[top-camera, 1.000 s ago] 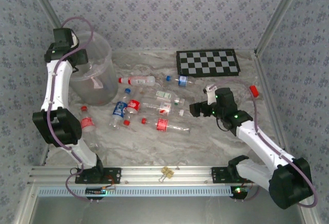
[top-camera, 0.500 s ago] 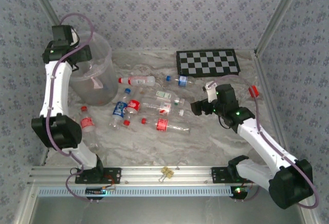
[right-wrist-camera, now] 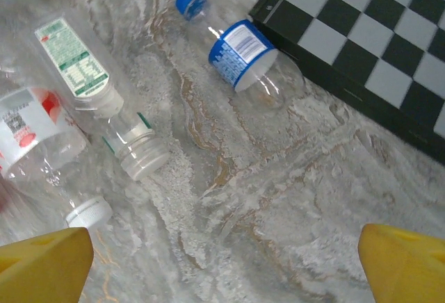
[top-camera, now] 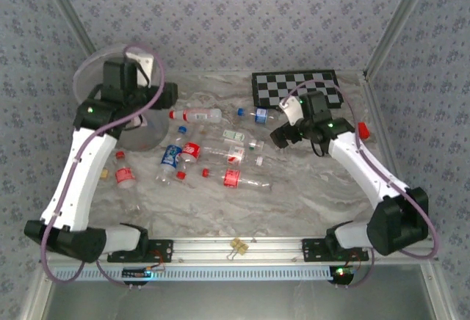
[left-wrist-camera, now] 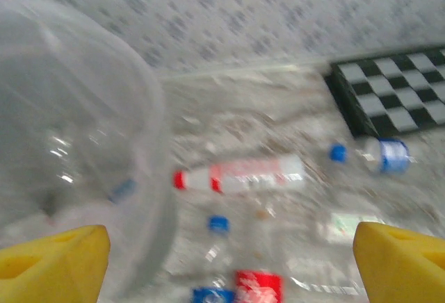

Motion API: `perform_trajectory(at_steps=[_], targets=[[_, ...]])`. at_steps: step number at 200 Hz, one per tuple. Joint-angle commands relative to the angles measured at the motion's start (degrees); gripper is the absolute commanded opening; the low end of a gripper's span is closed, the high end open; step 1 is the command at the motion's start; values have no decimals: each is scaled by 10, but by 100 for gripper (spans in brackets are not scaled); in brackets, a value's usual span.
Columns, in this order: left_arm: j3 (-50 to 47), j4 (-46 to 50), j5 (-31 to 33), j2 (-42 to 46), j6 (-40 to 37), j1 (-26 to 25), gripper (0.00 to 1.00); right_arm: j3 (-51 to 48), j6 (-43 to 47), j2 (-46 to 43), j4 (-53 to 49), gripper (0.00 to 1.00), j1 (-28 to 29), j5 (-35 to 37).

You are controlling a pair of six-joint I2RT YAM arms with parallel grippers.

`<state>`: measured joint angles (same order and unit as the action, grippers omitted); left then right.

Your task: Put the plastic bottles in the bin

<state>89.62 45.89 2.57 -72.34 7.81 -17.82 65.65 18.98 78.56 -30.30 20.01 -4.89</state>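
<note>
Left gripper [top-camera: 163,94] has swung from the bin's [top-camera: 85,78] far-left rim to its right side; your jaws there now stand wide apart, empty. Right gripper [top-camera: 277,138] has advanced toward the checkerboard [top-camera: 323,85], jaws wide, holding nothing. Bin sits at the table's [top-camera: 308,202] far-left corner. Plastic bottles [top-camera: 197,115] lie scattered mid-table, just right of it.

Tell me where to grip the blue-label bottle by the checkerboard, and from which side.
Probably from above, closing across the blue-label bottle at its label. It lies on its side, so the round body offers two flanks; its clear base end lies close to the checkerboard, leaving less room there.
</note>
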Motion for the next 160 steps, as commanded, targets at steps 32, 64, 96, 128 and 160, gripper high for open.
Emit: perform_trajectory(at_steps=[32,64,96,128,160], targets=[[-143,-91,-71,88,148,-44,91,202,150,193,-115,97,-4,30],[-237,-144,-105,128,224,-58,92,276,206,301,-128,98,-11,72],[-279,-153,-100,155,255,-72,92,304,245,359,-106,98,-23,76],[-278,-146,-67,173,234,-72,92,314,272,389,-84,95,-23,46],[-252,-137,-78,161,216,-72,92,336,280,428,-79,93,-23,52]])
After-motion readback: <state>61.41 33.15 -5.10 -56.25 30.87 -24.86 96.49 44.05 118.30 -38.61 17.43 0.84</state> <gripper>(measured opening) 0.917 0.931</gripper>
